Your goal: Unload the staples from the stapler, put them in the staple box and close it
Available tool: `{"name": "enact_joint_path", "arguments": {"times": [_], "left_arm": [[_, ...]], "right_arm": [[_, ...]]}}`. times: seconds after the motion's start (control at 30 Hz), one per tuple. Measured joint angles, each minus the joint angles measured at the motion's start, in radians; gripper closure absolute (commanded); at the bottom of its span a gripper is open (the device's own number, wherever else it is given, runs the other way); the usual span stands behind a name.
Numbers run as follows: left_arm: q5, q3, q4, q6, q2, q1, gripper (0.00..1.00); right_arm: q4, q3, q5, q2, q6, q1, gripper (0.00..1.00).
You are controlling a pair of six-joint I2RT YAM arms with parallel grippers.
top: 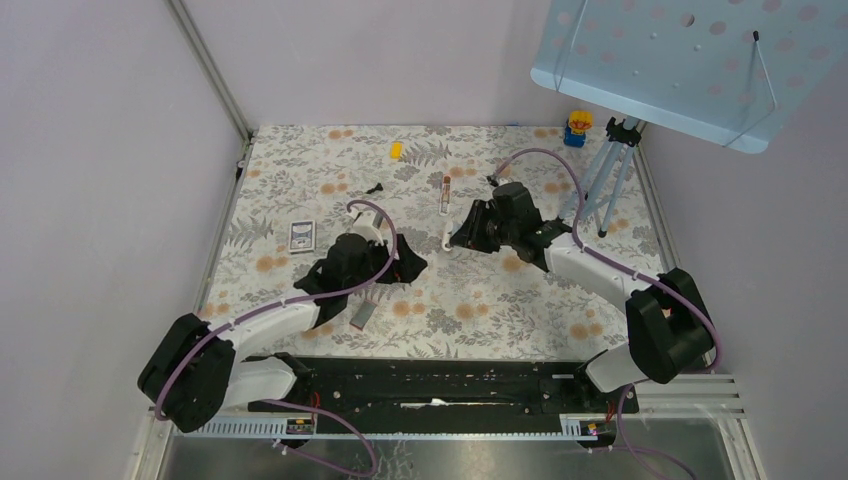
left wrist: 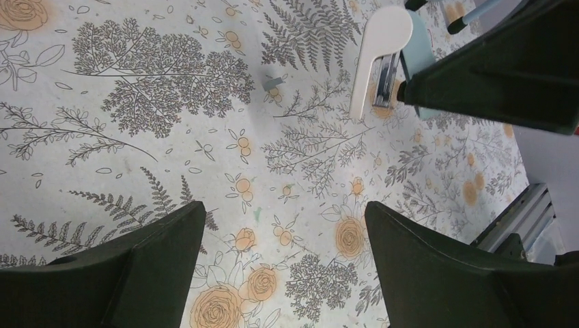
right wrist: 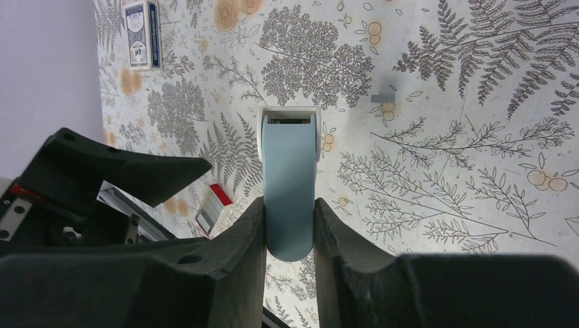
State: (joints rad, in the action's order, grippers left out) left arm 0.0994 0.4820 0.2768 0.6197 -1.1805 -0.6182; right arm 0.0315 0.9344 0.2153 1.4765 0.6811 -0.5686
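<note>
Two arms are reaching over the flowered tablecloth [top: 300,180] in the top view. The right gripper [top: 462,235] is holding the stapler [top: 446,240] near the middle of the table, and the left gripper [top: 403,268] is hanging just beside it. From the left wrist, I am seeing its fingers [left wrist: 164,239] standing wide apart, with only cloth between them. The stapler [left wrist: 379,48] is showing at the top right. From the right wrist, the fingers [right wrist: 239,232] are pressing both sides of the blue stapler [right wrist: 290,171].
</note>
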Motion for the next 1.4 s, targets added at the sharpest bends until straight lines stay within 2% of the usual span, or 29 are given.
{"name": "enact_joint_path", "arguments": {"times": [0.47,0.9,1.3,1.4], "left_arm": [[-0.017,0.061,0.005,-0.031,-0.073,-0.049,0.13],[-0.016,0.099,0.040,-0.043,-0.188,-0.059,0.23],[-0.001,0.132,0.120,-0.036,-0.250,-0.070,0.25],[-0.007,0.140,0.118,-0.046,-0.256,-0.070,0.26]], "right_arm": [[-0.025,0.002,0.090,0.017,0.053,0.020,1.00],[-0.028,0.011,0.148,0.017,0.055,0.020,1.00],[-0.044,0.011,0.193,0.017,0.055,0.020,1.00],[-0.003,0.028,0.197,0.017,0.029,0.022,1.00]]}}
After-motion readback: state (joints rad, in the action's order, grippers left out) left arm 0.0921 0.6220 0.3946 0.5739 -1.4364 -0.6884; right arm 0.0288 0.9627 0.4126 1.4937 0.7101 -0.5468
